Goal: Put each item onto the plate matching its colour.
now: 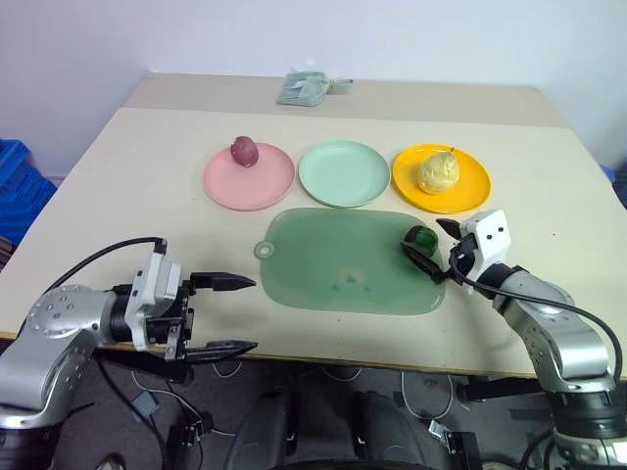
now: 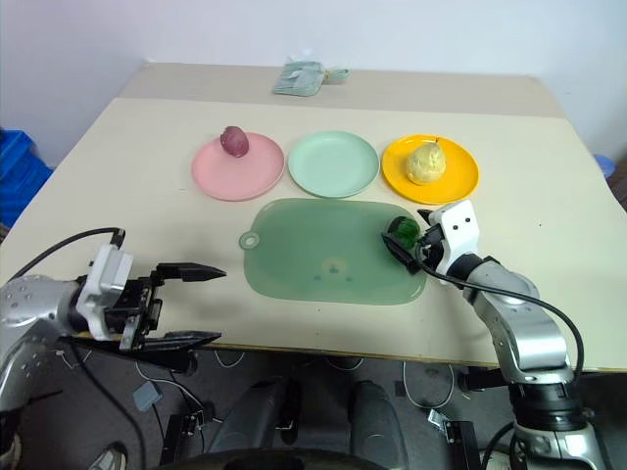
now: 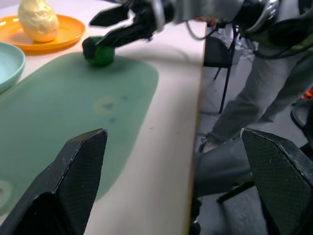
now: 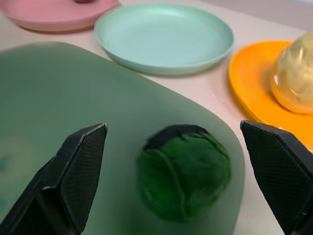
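A dark reddish-purple lump [image 1: 244, 151] rests on the pink plate [image 1: 266, 186]. The mint green plate [image 1: 344, 173] holds nothing. On the yellow-orange plate [image 1: 472, 186] stands a pale yellow pear [image 1: 438, 171]. A dark green ball [image 1: 422, 238] lies at the right end of the dull green mat [image 1: 333, 257]. My right gripper [image 1: 432, 245] is open, its two fingers on either side of the ball with gaps showing. At the table's front left edge my left gripper [image 1: 235, 313] is open and holds nothing, pointing right.
A folded pale green cloth [image 1: 309, 88] lies at the back of the table. A blue crate [image 1: 15, 186] stands on the floor to the left. A person's legs [image 3: 254, 98] stand beyond the table's front edge.
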